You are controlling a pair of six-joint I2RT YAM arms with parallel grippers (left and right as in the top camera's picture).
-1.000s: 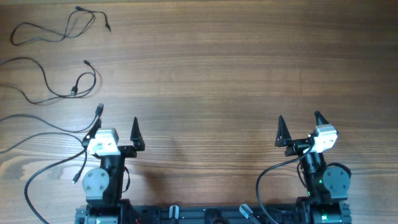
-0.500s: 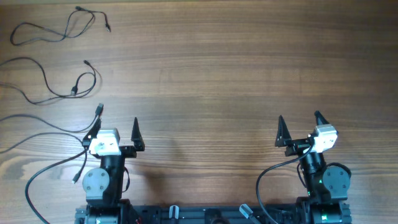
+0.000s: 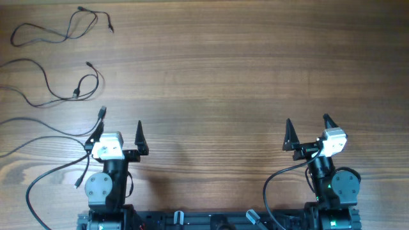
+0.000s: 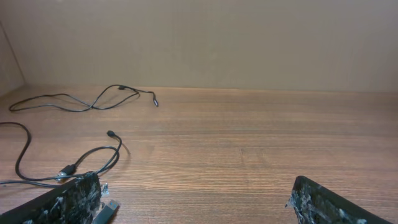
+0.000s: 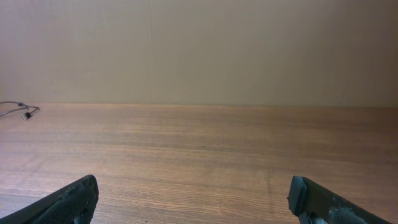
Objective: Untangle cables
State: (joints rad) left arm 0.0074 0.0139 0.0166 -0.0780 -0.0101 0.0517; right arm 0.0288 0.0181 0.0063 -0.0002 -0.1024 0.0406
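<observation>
Three thin black cables lie apart on the left of the wooden table. The farthest cable (image 3: 61, 29) (image 4: 93, 104) sits at the back left corner. A second cable (image 3: 54, 86) (image 4: 99, 157) curls in front of it. A third cable (image 3: 64, 131) runs in from the left edge, and its plug (image 3: 102, 112) (image 4: 106, 211) lies by my left finger. My left gripper (image 3: 120, 130) (image 4: 194, 199) is open and empty. My right gripper (image 3: 307, 121) (image 5: 194, 196) hangs open over bare wood, far from the cables. In the right wrist view only a cable tip (image 5: 18, 111) shows.
Thicker black arm cables (image 3: 38, 185) loop at the near left by the left arm's base (image 3: 105, 185). Another arm cable (image 3: 275, 182) curves beside the right base (image 3: 332, 185). A plain wall (image 4: 199, 37) closes the far side of the table.
</observation>
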